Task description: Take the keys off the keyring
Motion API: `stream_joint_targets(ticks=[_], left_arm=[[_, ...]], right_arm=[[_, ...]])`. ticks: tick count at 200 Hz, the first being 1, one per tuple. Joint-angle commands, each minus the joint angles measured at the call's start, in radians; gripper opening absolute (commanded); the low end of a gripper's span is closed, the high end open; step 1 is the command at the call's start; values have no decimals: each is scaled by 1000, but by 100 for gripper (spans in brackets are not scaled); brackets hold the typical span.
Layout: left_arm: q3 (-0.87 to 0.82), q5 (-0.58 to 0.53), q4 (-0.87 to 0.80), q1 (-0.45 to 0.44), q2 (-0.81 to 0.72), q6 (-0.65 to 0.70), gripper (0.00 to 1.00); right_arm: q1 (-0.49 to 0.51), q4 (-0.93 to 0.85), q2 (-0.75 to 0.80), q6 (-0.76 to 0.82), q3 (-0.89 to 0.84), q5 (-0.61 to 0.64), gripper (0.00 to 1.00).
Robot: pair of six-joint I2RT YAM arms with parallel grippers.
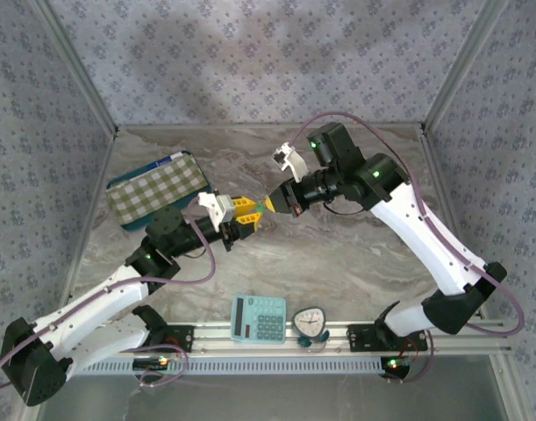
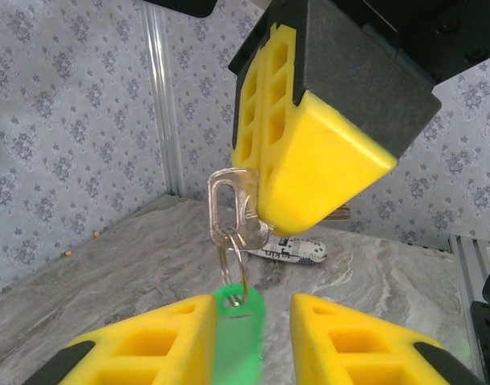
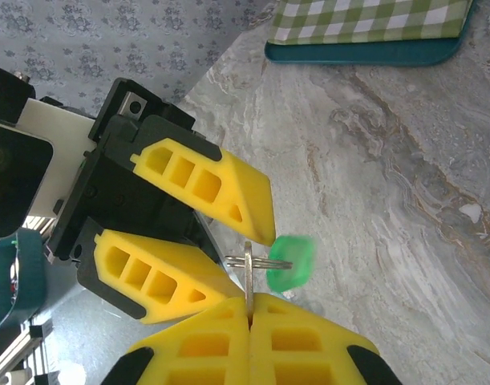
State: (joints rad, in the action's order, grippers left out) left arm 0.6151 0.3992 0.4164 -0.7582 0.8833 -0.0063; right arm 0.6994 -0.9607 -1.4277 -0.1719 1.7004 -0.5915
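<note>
Green tag (image 2: 238, 337) hangs inside my left tool (image 1: 257, 211), its jaws narrowly parted; at three o'clock my right tool (image 1: 273, 203) is clamped on the key (image 2: 246, 196).

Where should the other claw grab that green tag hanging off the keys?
Grip the green tag by its body, below the keyring, coming from the side away from the right gripper, which clamps the key. It hangs free there; the left gripper flanks it, open.
</note>
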Motion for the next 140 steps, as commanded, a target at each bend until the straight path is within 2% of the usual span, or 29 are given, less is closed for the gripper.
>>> stream_joint_targets(ticks=[1, 73, 140], left_arm=[[0, -8, 37, -13, -21, 26, 29], [13, -20, 38, -16, -15, 42, 19], [30, -51, 56, -26, 4, 47, 22]], right_arm=[[5, 14, 13, -17, 8, -23, 0], [5, 25, 20, -24, -2, -37, 0], [5, 39, 37, -32, -23, -47, 0]])
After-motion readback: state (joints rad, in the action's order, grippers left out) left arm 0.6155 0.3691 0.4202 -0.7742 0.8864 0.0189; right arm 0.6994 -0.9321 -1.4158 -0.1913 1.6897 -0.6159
